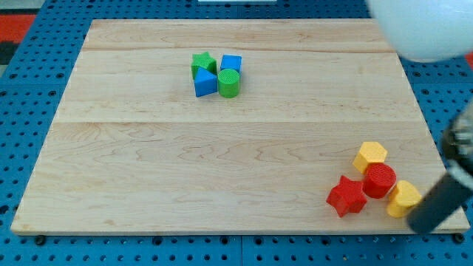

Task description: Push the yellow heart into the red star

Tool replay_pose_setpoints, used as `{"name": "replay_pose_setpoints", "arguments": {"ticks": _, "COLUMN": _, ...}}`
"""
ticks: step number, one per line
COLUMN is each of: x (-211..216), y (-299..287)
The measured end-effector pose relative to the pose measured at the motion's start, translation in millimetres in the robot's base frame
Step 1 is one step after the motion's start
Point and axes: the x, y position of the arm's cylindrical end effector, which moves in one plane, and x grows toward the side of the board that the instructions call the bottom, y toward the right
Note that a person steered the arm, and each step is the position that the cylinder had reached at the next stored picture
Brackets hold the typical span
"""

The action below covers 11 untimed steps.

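Item: pale wooden desk (244,170), planked with visible grain, set on a blue pegboard (22,111). Upper-left cluster, all touching or nearly so: green star (202,62), blue cube (231,63), blue triangular block (205,83), ribbed green cylinder (228,83). Lower-right cluster: yellow hexagon (370,157), ribbed red cylinder (379,180) just below it, red star (346,196) to the cylinder's left and touching it, yellow heart (404,198) at the cylinder's right, near the desk's bottom edge. We carry a dark gripper slanting in from the view's right; my tip (415,222) rests just beside the heart's lower right. A blurred white body (421,26) fills the top-right corner.
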Motion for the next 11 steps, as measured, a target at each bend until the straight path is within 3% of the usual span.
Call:
{"name": "replay_pose_setpoints", "arguments": {"ticks": 1, "x": 0, "y": 50}}
{"name": "replay_pose_setpoints", "arguments": {"ticks": 2, "x": -6, "y": 51}}
{"name": "replay_pose_setpoints", "arguments": {"ticks": 6, "x": -32, "y": -77}}
{"name": "replay_pose_setpoints", "arguments": {"ticks": 9, "x": -25, "y": -101}}
{"name": "replay_pose_setpoints", "arguments": {"ticks": 11, "x": -35, "y": -170}}
